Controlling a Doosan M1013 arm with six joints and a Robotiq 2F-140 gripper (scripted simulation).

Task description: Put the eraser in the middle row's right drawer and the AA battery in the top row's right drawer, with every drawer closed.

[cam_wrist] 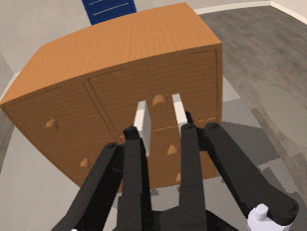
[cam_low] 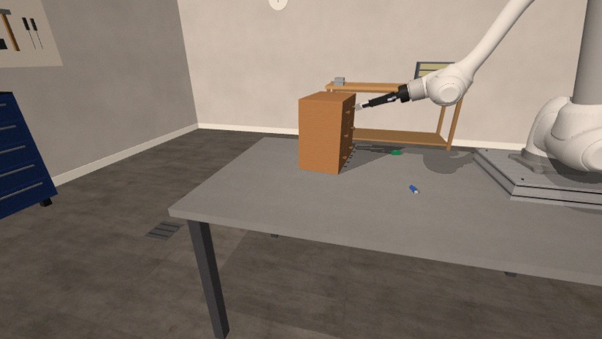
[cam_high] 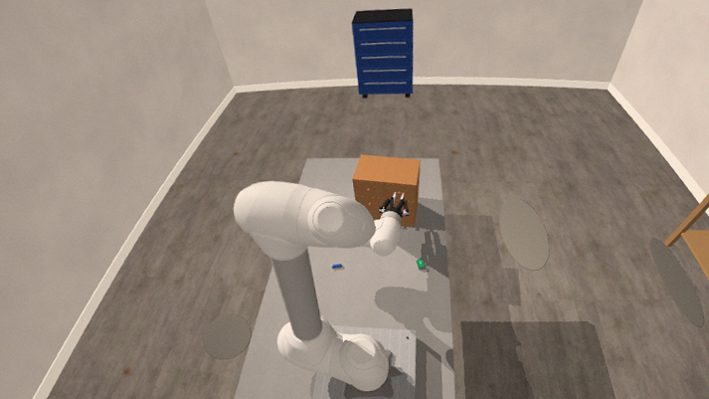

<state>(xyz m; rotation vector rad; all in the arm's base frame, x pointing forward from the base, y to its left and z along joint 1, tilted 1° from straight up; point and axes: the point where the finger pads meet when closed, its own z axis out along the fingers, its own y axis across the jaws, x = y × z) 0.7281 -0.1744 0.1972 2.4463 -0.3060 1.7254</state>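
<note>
The small orange-brown chest stands upright on the table, and its visible drawers look pushed in. My gripper is partly open with nothing held. It is level with the top row, its pale fingertips close in front of the right drawer. In the wrist view that drawer's knob shows between the tips; contact is not visible. A small blue piece with a white end lies on the table. A small green piece lies near its right edge. Which is eraser or battery is unclear.
The grey table carries the arm's metal base plate. Lower knobs, such as the middle-row right knob, stick out below the fingers. A blue cabinet stands on the floor behind the table.
</note>
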